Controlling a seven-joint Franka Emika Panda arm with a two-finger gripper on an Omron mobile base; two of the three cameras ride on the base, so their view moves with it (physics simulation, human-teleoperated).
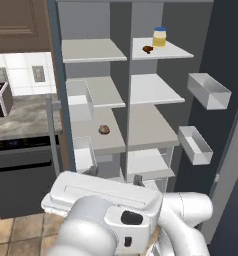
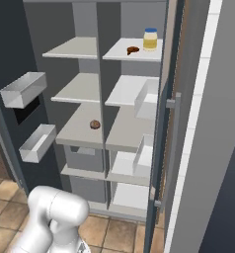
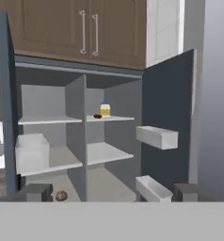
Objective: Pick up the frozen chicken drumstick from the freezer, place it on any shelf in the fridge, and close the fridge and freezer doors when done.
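Observation:
The frozen chicken drumstick is a small dark reddish-brown piece. It lies on the top shelf of the unit's right half, the fridge, touching nothing but close beside a yellow blue-lidded jar. The left half is the freezer. Its door shows a black patch between its white bins. Both doors stand wide open, the plain right door too. My gripper is open and empty, well back from the shelves and facing them. Its fingertips stand far apart.
A rounder tan-brown lump sits on a lower freezer shelf. White bins jut from the right door. A stone counter with a toaster lies left of the unit. A white wall flanks the right.

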